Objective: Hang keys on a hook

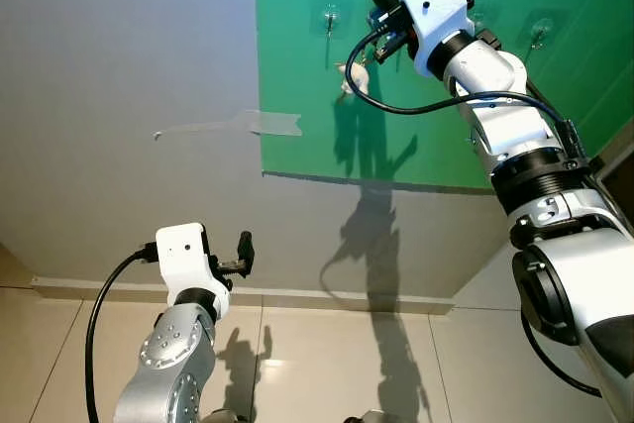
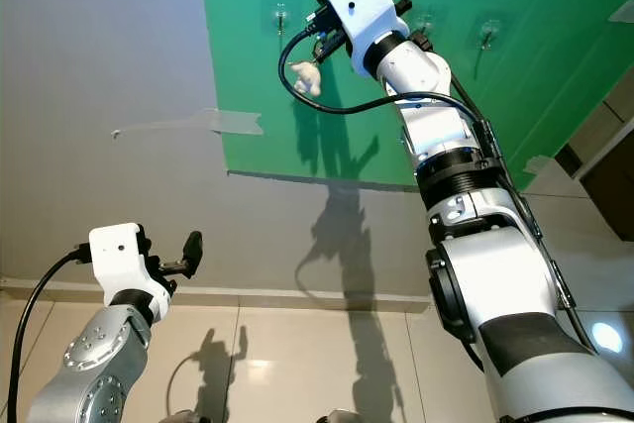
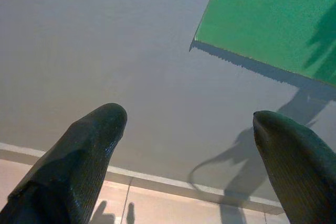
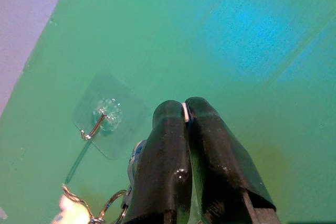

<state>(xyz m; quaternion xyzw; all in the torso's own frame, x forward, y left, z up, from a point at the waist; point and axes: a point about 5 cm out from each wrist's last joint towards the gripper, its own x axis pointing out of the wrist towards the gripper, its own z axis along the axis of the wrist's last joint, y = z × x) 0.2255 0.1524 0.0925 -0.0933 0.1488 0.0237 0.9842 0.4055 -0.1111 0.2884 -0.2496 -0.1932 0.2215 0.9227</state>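
1. The right gripper point(image 4: 185, 109) is raised to the green board point(image 1: 446, 96) on the wall, in the upper middle of the left eye view. Its two black fingers are pressed together on a thin flat piece, apparently part of the keys point(image 4: 113, 200).

2. The keys hang below the gripper. In the right wrist view a metal ring and chain dangle at the lower left of the frame, with a pale charm point(image 1: 353, 76) at the end. In the left eye view the charm swings free just left of the gripper, against the green board.

3. The nearest hook point(image 4: 94, 124) is a clear stick-on pad with a small metal hook, at the left centre of the right wrist view. The ring sits below and beside it, apart from it, so the keys are not yet hung.

4. More hooks sit along the top of the board; one point(image 1: 540, 32) shows at the upper right of the left eye view, bare as far as can be seen.

5. The left gripper point(image 3: 189, 129) is held low at the lower left of the left eye view, its fingers spread wide and empty, pointing at the grey wall point(image 1: 129, 66).

6. Judged progress: the keys are picked up and carried to the board. Left to do is to bring the ring over the hook's tip, let it settle, and release.
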